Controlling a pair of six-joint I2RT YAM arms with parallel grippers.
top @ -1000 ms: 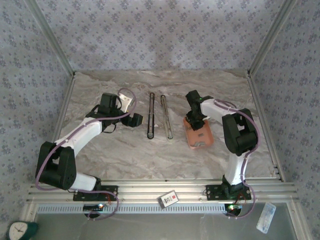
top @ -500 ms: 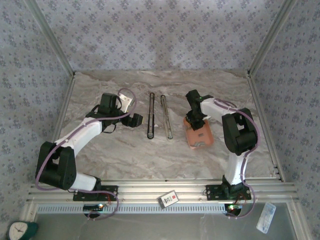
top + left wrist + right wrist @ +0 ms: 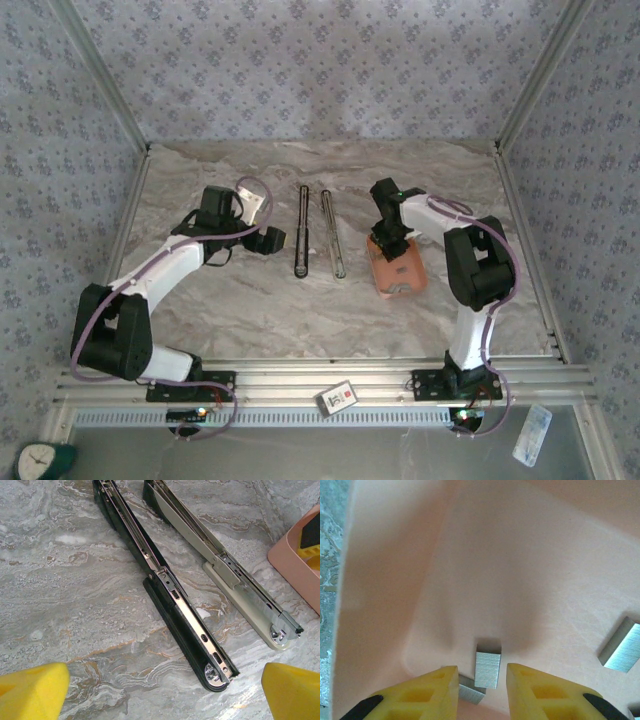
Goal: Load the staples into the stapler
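Two staplers lie opened flat side by side mid-table, a black one (image 3: 302,230) (image 3: 170,595) and a pale grey one (image 3: 333,233) (image 3: 235,575), their metal staple channels facing up. My left gripper (image 3: 272,240) (image 3: 164,692) hovers wide open just left of the black stapler's near end, holding nothing. My right gripper (image 3: 385,243) (image 3: 481,672) is down inside the pink tray (image 3: 402,278) (image 3: 385,580). Its yellow fingers stand narrowly open on either side of an upright block of staples (image 3: 487,667), with a gap on each side. A second block (image 3: 470,689) lies beside it and another (image 3: 621,647) farther right.
Patterned walls and metal frame posts (image 3: 120,110) close in the marble table on three sides. Along the near edge runs an aluminium rail with a small card (image 3: 337,397) on it. A clock (image 3: 40,462) and a plastic packet (image 3: 532,433) lie below the rail.
The right wrist has shifted very slightly over the pink tray. The left arm and both staplers have not moved.
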